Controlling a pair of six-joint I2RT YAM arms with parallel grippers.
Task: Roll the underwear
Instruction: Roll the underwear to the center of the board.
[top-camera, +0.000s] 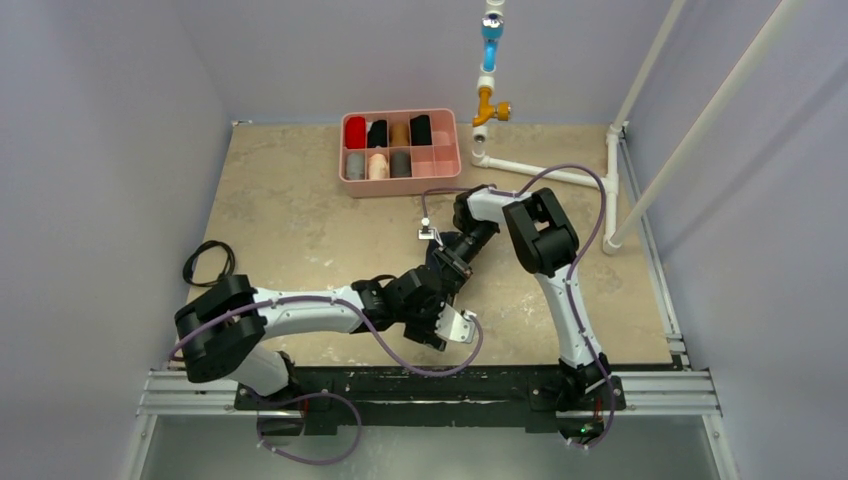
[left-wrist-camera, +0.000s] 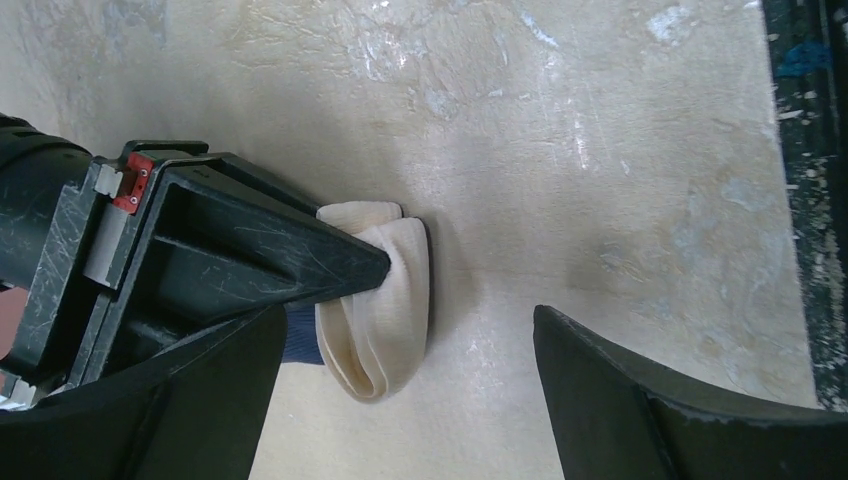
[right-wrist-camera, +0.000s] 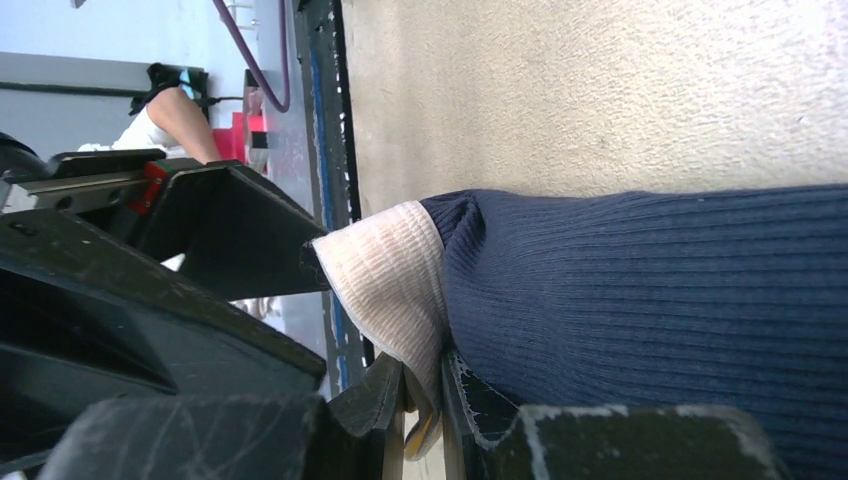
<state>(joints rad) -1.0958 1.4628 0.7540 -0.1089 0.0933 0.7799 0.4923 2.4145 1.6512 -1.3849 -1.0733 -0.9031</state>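
Right fingers: The band (right-wrist-camera: 385, 280) of the underwear (right-wrist-camera: 650, 290) is clamped between the nearly closed tips of the right gripper (right-wrist-camera: 422, 388). A cream edge is seen in the slit between them.
Left fingers: The left gripper (left-wrist-camera: 410, 318) is held spread wide, with nothing grasped. The doubled band lies between its tips. In the right wrist view one tip is seen at the band's edge, but whether it touches cannot be told.
Underwear: It lies on the counter (top-camera: 300, 220), about midway between the left and right edges and nearer the near edge than the far one. From above it is partly hidden under the two grippers.
Shape: The band is folded over on itself, and the navy cloth is bunched thick behind it. Whether a full turn has been made cannot be told.
Done: A first fold or turn at the band end is judged to be begun.
Remaining: The rest of the navy cloth is judged to need winding up and tightening.
Far edge: A pink tray (top-camera: 400, 188) of fabric rolls stands at the middle of the far edge, well apart.
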